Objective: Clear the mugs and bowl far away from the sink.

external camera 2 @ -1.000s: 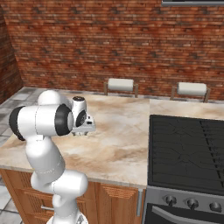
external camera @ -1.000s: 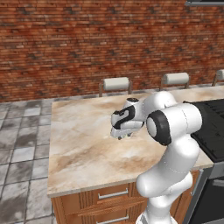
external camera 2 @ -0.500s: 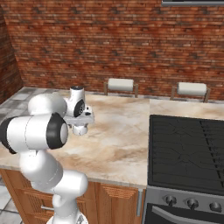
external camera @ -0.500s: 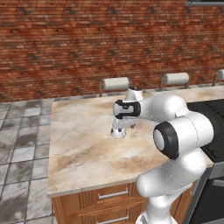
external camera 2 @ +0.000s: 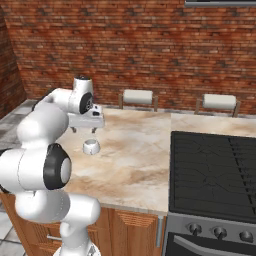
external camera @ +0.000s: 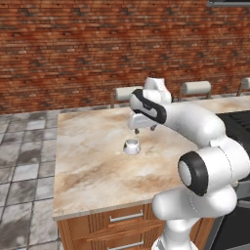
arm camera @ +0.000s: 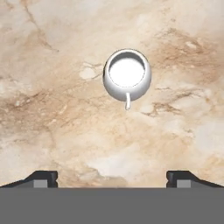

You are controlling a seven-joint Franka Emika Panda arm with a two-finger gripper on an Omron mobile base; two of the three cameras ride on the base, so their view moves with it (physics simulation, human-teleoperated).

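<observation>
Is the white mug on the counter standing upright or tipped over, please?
Upright: the hand view looks straight into the mug's round open mouth, and the base views show it sitting flat on the counter.

Sim kitchen: marble counter [external camera: 93, 166] on wood cabinets [external camera: 112, 227], black stovetop [external camera 2: 212, 172] w/ knobs, brick wall [external camera 2: 150, 45], stools [external camera 2: 137, 97] behind.
</observation>
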